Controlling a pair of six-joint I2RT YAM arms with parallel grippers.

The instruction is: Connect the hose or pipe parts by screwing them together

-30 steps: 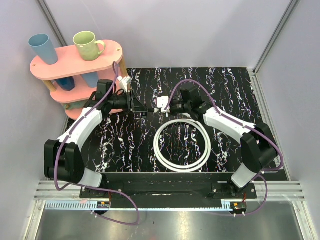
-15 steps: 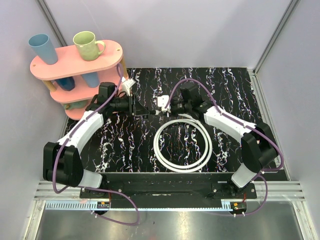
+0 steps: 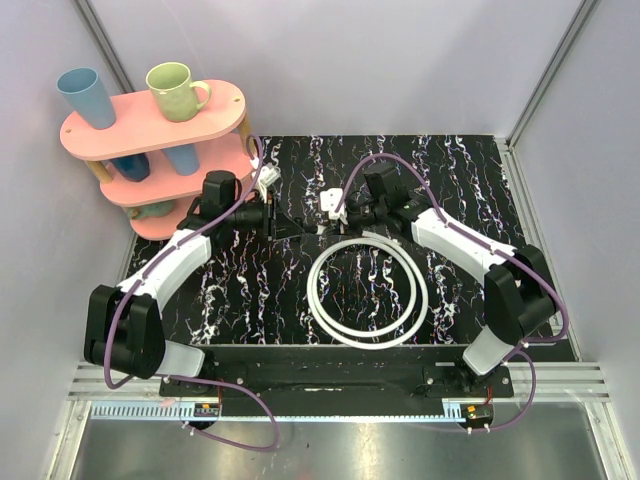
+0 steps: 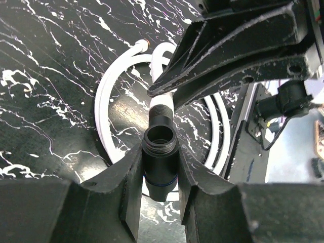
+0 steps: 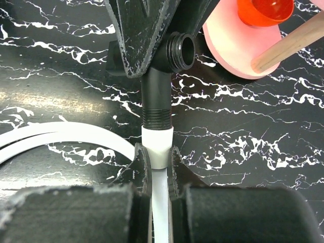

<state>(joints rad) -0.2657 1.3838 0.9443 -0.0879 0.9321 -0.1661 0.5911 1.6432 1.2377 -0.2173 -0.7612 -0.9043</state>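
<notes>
Black, white-veined marble-pattern tabletop, grey walls around. At 10 o'clock, pink shelf bearing green mug and blue cup. At centre, white hose lying coiled flat. At 12 o'clock of the coil, left gripper reaching in from 9 o'clock and right gripper from 3 o'clock, tips close together. Left jaws narrowly parted, clamped on black fitting, one open threaded port showing. Right jaws almost closed, pinching white hose end at its sleeve. Black threaded collar butted against that sleeve, in line; depth of thread engagement not discernible.
</notes>
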